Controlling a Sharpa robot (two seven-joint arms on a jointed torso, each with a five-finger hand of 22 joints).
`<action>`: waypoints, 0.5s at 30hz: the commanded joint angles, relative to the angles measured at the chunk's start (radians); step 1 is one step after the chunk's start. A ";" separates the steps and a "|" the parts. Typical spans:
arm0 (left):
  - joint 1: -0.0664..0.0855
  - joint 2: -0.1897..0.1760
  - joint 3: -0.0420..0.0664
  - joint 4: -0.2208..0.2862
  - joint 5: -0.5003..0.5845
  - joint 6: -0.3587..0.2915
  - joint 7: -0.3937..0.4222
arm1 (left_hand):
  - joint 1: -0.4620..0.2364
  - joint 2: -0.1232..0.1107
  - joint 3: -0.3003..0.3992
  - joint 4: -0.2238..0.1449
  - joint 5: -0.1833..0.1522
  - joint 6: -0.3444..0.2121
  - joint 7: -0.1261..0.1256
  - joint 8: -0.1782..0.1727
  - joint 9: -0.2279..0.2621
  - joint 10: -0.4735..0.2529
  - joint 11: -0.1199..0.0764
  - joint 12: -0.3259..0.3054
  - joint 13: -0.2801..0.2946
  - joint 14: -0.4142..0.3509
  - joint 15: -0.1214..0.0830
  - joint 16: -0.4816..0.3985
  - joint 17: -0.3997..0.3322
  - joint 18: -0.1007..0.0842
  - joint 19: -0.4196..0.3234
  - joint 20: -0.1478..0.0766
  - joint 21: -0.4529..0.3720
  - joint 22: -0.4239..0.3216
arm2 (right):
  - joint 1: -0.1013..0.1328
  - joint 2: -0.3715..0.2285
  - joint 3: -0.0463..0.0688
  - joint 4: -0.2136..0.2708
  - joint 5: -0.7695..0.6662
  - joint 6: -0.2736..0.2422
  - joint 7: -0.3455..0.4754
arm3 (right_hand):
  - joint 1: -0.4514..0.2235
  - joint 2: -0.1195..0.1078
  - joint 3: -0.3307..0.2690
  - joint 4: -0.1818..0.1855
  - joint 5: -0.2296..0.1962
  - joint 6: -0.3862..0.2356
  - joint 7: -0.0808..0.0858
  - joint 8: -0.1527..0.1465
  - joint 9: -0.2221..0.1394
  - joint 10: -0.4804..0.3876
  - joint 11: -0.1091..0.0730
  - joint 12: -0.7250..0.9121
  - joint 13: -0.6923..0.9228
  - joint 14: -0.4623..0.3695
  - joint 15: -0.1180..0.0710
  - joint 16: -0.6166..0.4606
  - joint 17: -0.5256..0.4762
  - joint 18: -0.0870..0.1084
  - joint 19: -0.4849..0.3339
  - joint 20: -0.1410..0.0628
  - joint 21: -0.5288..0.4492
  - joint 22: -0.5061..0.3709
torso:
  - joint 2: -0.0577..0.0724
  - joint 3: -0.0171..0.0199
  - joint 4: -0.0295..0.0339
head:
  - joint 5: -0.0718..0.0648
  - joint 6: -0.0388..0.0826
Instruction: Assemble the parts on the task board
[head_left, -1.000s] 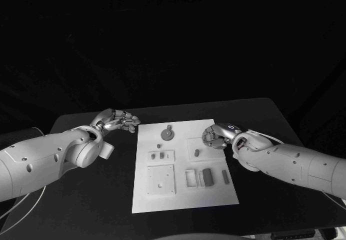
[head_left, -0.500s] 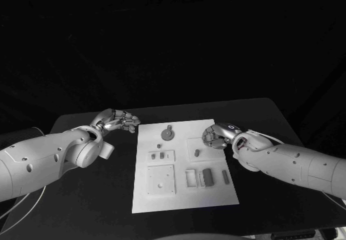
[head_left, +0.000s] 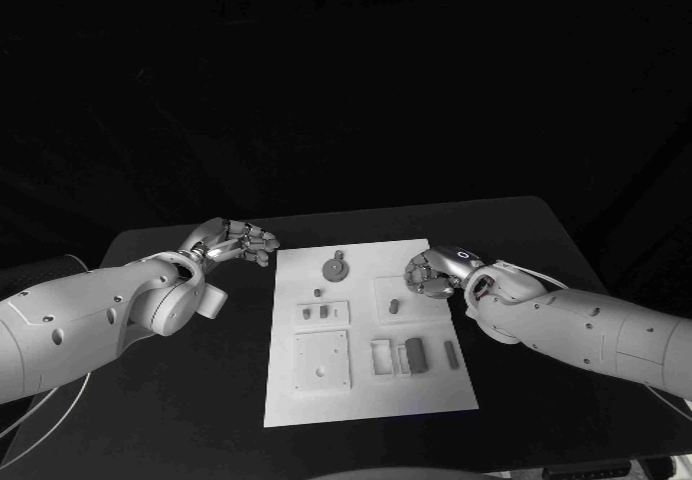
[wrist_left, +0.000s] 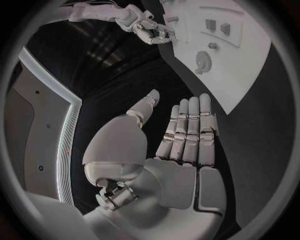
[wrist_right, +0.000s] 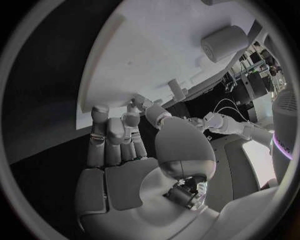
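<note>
I am looking down at a black counter with a white task board lying flat in its middle, long side running from the near edge toward the far edge.

My left hand is hovering over bare counter just beside the board's far left corner, holding nothing; its fingers are lying straight and side by side, the thumb standing apart. My right hand is hanging over the board's right edge, near the far right corner, fingers curling inward. I cannot tell whether they are pinching anything.

The parts are small grey pieces. A round gear-like part is sitting near the board's far edge. Two small blocks are resting on an oblong plate toward the left edge. A dark bar is lying in a slot toward the right edge, a thinner pin just beside it.

I am judging these pieces to be light, rigid and smooth, likely to slip or skid. Each probably wants a fingertip pinch across its narrow sides, the gear by its rim.
</note>
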 joint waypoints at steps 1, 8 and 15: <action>0.001 0.000 0.001 0.001 -0.003 -0.001 0.009 | 0.004 0.009 -0.003 -0.001 -0.005 -0.004 0.002 -0.004 -0.001 0.007 0.003 -0.006 -0.002 0.007 0.001 -0.004 0.002 0.018 0.007 0.000 -0.005 -0.001 | -0.007 0.000 -0.005 0.003 -0.015 0.021 0.001 | 0.002 0.013 0.007 -0.001 -0.001 0.048 0.041 0.005 0.001 0.006 -0.005 -0.004 0.001 0.004 -0.003 0.001 0.002 0.022 0.005 -0.006 0.006 0.015 | 0.000 0.0000 0.0004 | 0.000 0.000; 0.001 -0.001 0.001 -0.002 -0.003 -0.001 0.008 | 0.005 0.009 -0.003 -0.001 -0.005 -0.004 0.002 -0.004 -0.001 0.007 0.003 -0.006 -0.002 0.007 0.001 -0.004 0.002 0.018 0.007 0.000 -0.005 -0.001 | -0.007 -0.006 -0.005 0.008 -0.008 0.015 0.001 | 0.000 0.016 0.010 -0.001 -0.001 0.050 0.040 0.006 0.001 0.009 -0.006 -0.004 0.001 0.007 -0.004 0.002 0.001 0.022 0.007 -0.007 0.007 0.015 | 0.000 0.0000 0.0002 | 0.000 0.000; 0.001 -0.002 0.001 -0.006 -0.003 0.002 0.007 | 0.006 0.008 -0.003 -0.001 -0.005 -0.004 0.002 -0.004 -0.002 0.007 0.003 -0.007 -0.002 0.007 0.001 -0.005 0.002 0.018 0.007 0.000 -0.005 -0.001 | -0.007 -0.011 -0.004 0.017 0.001 0.007 0.005 | -0.001 0.017 0.012 -0.001 -0.001 0.051 0.039 0.006 0.001 0.010 -0.007 -0.005 0.001 0.008 -0.004 0.002 0.001 0.022 0.008 -0.008 0.007 0.015 | 0.000 0.0002 0.0005 | 0.001 0.001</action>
